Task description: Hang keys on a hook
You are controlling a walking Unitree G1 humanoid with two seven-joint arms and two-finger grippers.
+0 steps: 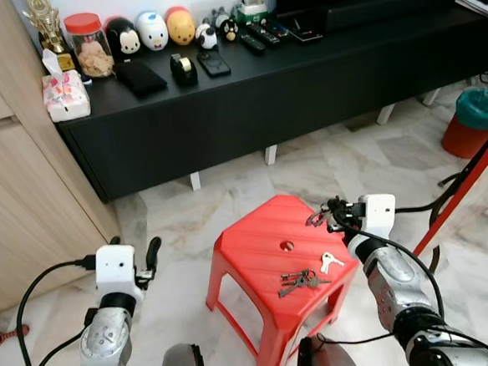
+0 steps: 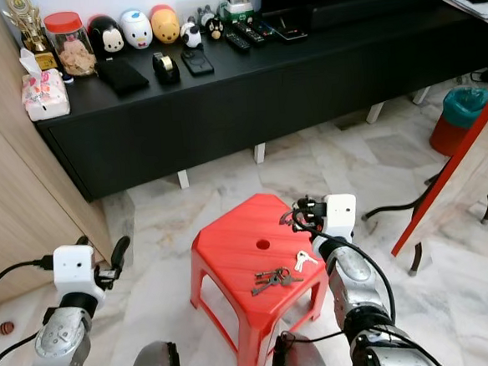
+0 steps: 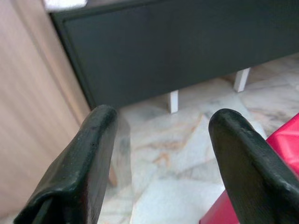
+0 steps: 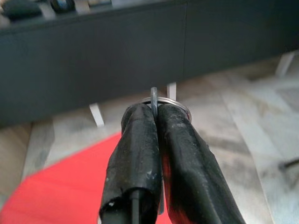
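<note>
We see our right gripper [image 1: 323,217] raised over the far right corner of the red plastic stool [image 1: 257,247], its two black fingers [image 4: 140,140] pressed together on a metal key ring [image 4: 167,101] that pokes out at the fingertips. On the stool's seat, near its right edge, lies a bunch of dark keys [image 1: 299,281] with a single silver key [image 1: 329,261] just beside it; we cannot tell whether the pinched ring is joined to them. Our left gripper [image 1: 151,255] hangs to the left of the stool above the marble floor [image 1: 177,238], its fingers [image 3: 84,163] spread well apart and holding nothing. Behind the stool a long black cabinet [image 1: 246,99] carries a tissue pack [image 1: 65,95], a red-lidded jar [image 1: 89,45], round toy figures [image 1: 151,30] and remote controls [image 1: 259,35]
</note>
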